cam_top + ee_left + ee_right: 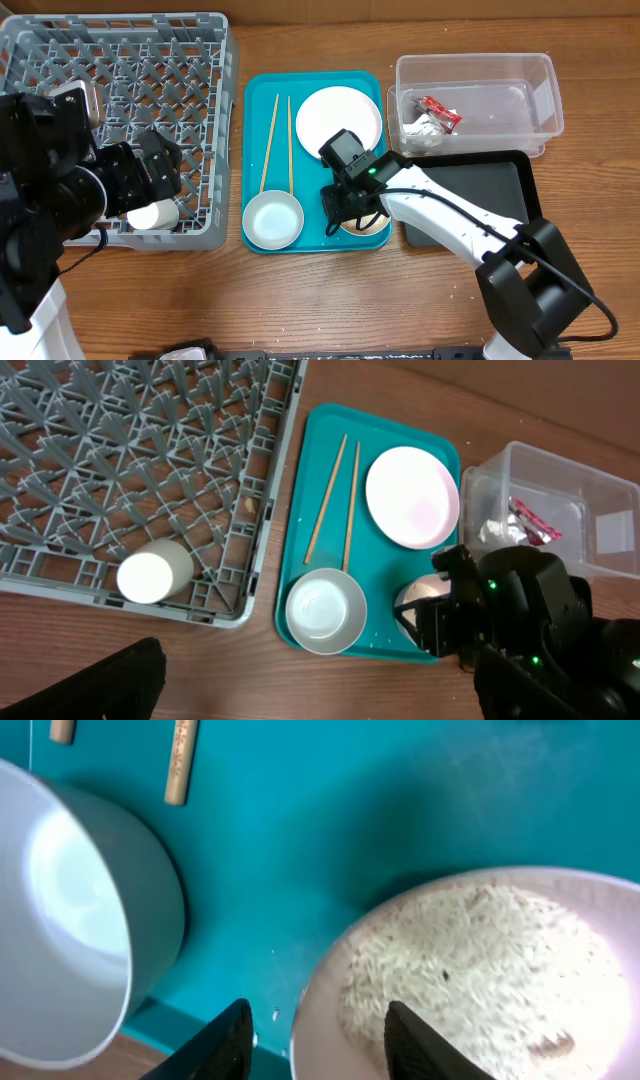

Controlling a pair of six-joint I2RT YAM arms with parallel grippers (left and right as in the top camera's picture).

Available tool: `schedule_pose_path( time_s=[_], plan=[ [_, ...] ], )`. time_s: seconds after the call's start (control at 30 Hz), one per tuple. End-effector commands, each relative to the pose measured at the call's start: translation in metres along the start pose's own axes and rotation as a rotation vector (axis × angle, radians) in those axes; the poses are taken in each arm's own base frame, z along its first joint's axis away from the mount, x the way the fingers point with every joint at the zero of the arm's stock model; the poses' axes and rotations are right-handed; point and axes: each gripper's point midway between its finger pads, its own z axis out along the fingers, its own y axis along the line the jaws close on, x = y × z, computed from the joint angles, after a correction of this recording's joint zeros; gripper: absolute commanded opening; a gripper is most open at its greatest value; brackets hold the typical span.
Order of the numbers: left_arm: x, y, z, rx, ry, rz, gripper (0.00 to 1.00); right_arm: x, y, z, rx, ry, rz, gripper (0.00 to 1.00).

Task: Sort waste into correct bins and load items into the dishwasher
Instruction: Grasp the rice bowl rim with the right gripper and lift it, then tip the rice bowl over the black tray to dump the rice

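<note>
My right gripper [350, 215] [320, 1040] is open and straddles the rim of the pale pink bowl [318, 1005] on the teal tray: one finger is outside, the other over the rice [480, 970] inside. The grey-blue bowl [272, 220], two chopsticks [270, 140] and the white-pink plate [338, 118] also lie on that tray. The white cup [155, 213] lies on its side in the grey dish rack [120, 70]. My left gripper [155, 165] hovers over the rack near the cup, open and empty. The red wrapper [438, 110] and the white paper scrap [422, 128] sit in the clear tub [520, 70].
The teal tray [315, 80] sits between the rack and the bins. The black tray [480, 185] lies in front of the clear tub, partly under my right arm. A few rice grains are scattered on the teal tray near the pink bowl [275, 1015].
</note>
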Motion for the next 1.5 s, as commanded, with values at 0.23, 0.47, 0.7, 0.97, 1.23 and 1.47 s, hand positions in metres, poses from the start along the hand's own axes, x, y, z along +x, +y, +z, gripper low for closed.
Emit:
schedule_pose_path(
  time_s=[0.23,0.47,0.7,0.97,1.23,1.47],
  plan=[
    [-0.005,-0.001,0.010,0.007,0.027,0.016,1.00,0.008,-0.010,0.037,0.034,0.077,0.049,0.05],
    [-0.006,0.000,0.014,0.005,0.036,0.013,1.00,-0.015,0.007,-0.015,-0.004,-0.003,0.063,0.04],
    [-0.006,0.000,0.014,0.005,0.036,0.014,1.00,-0.029,0.031,-0.087,-0.183,-0.104,0.110,0.04],
    [-0.006,0.000,0.014,0.005,0.036,0.013,1.00,-0.041,-0.010,-0.142,-0.418,-0.114,0.248,0.04],
    [-0.006,0.000,0.014,0.005,0.036,0.013,1.00,-0.040,-0.098,-0.146,-0.647,-0.205,0.354,0.04],
    [-0.006,0.000,0.014,0.005,0.037,0.014,1.00,-0.022,-0.155,-0.169,-0.964,-0.401,0.428,0.04]
  ],
)
